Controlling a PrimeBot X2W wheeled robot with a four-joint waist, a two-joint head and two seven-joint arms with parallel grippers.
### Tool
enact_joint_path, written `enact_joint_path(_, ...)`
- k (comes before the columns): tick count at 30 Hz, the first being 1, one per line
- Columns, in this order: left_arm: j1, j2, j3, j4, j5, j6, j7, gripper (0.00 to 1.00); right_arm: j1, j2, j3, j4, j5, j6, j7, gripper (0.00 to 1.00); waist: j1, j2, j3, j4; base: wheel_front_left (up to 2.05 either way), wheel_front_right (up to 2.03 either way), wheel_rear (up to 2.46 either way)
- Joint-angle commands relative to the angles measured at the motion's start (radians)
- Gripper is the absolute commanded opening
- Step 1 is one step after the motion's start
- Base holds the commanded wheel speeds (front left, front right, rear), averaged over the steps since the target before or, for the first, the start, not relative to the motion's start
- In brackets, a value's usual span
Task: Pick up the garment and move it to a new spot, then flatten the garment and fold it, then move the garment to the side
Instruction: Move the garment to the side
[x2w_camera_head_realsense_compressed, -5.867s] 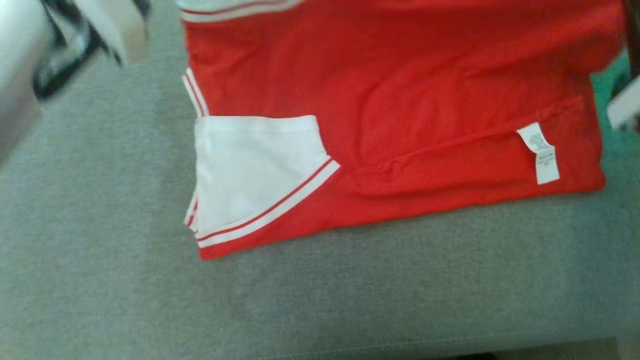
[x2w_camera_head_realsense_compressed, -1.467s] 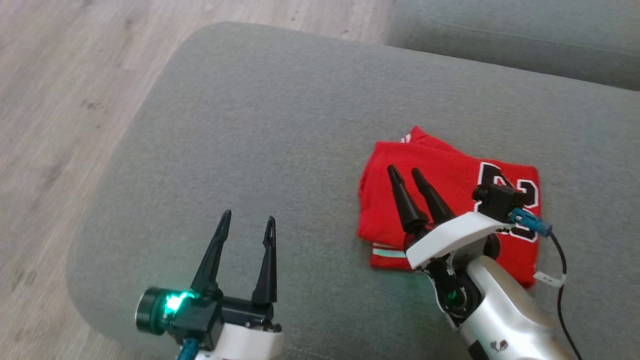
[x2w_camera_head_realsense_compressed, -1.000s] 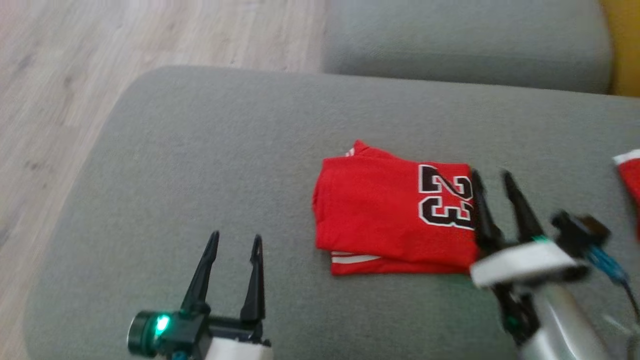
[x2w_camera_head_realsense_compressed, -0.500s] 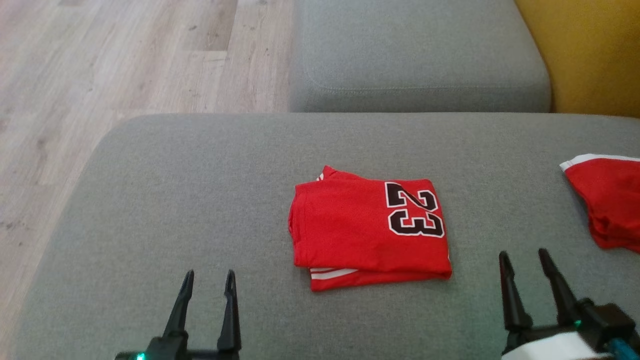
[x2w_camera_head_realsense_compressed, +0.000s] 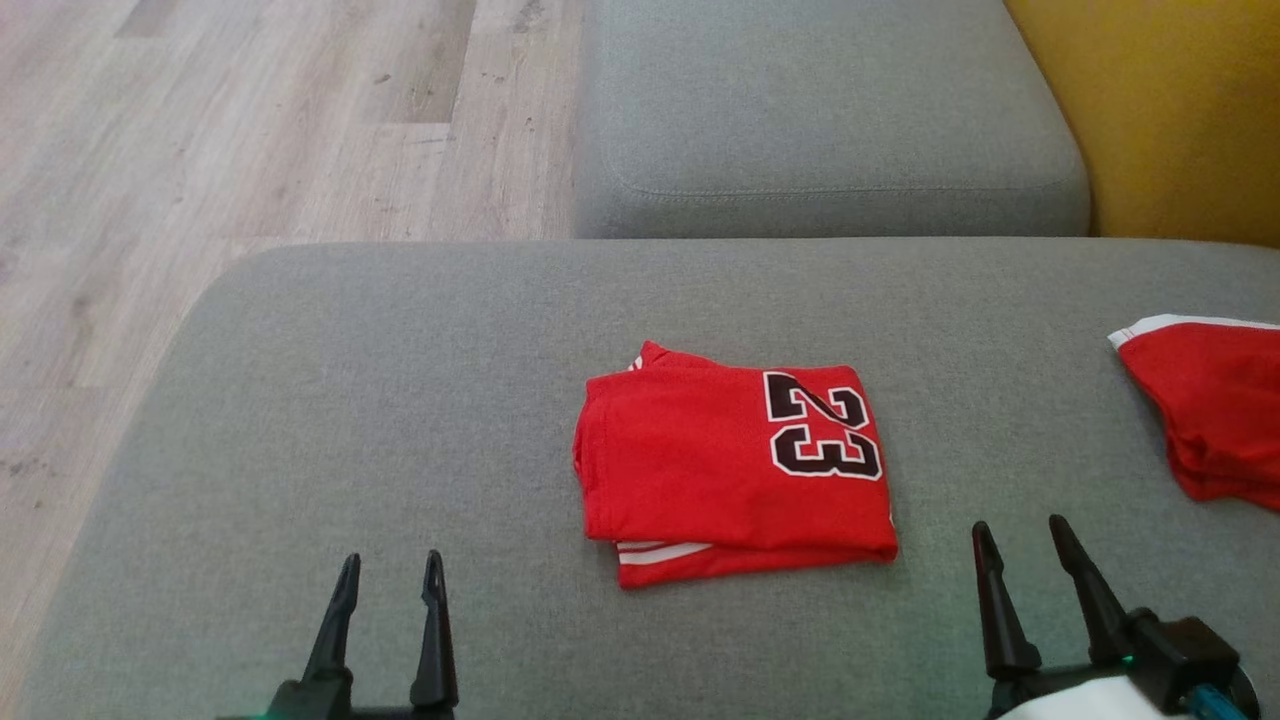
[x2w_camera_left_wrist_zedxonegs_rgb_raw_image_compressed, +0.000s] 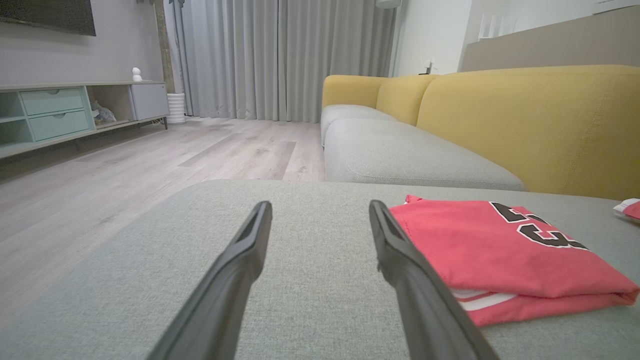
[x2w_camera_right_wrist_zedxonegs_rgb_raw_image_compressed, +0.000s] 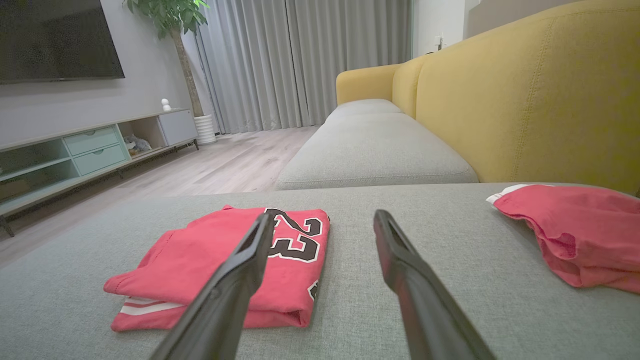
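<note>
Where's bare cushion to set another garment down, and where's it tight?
Widest bare patch: near cushion from the folded jersey to its rounded left edge. Also bare: the far cushion behind, and a narrower strip between the jersey and the second red garment. Tight at the right edge, around that garment.

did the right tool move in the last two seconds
Yes. The right tool was over the folded jersey; now it sits nearer the robot, right of the jersey.

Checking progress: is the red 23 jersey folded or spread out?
Folded: the jersey is a compact rectangle on the cushion, stacked layers showing at its edge.
</note>
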Motion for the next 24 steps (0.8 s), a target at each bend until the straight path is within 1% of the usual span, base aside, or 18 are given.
enact_joint_path(1, -0.036, -0.013, 0.042, -0.031, 0.011, -0.003, -0.008, 1.0, -0.026, 0.0, 0.018, -0.029, 0.0, -0.001, -0.011, 1.0, 0.0, 0.0, 0.0, 0.001, 0.0, 0.0, 0.0)
enact_joint_path(8, -0.039, -0.017, 0.045, -0.035, 0.021, -0.007, -0.008, 1.0, -0.03, 0.008, 0.012, -0.021, 0.001, -0.001, -0.011, 1.0, 0.0, 0.0, 0.016, 0.01, 0.0, 0.0, 0.0)
enact_joint_path(13, -0.059, -0.019, 0.031, -0.066, 0.043, -0.008, -0.008, 1.0, -0.073, 0.009, 0.034, 0.039, 0.034, -0.001, -0.011, 1.0, 0.0, 0.0, 0.064, 0.026, 0.0, 0.0, 0.0)
enact_joint_path(16, -0.08, -0.02, 0.016, -0.09, 0.049, -0.008, -0.008, 1.0, -0.137, -0.002, 0.055, 0.108, 0.062, -0.001, -0.011, 1.0, 0.0, 0.0, 0.107, 0.042, 0.0, 0.0, 0.0)
enact_joint_path(19, -0.099, -0.021, -0.002, -0.104, 0.047, -0.007, -0.008, 1.0, -0.225, -0.014, 0.074, 0.217, 0.111, -0.001, -0.006, 1.0, 0.0, 0.0, 0.155, 0.061, 0.0, 0.0, 0.0)
enact_joint_path(20, -0.099, -0.021, -0.002, -0.104, 0.047, -0.007, -0.008, 1.0, -0.225, -0.014, 0.074, 0.217, 0.111, -0.001, -0.006, 1.0, 0.0, 0.0, 0.155, 0.061, 0.0, 0.0, 0.0)
enact_joint_path(24, -0.13, -0.022, -0.014, -0.112, 0.034, 0.004, -0.008, 1.0, -0.376, -0.024, 0.066, 0.367, 0.189, -0.001, 0.055, 1.0, 0.0, 0.0, 0.217, 0.082, 0.0, 0.0, 0.0)
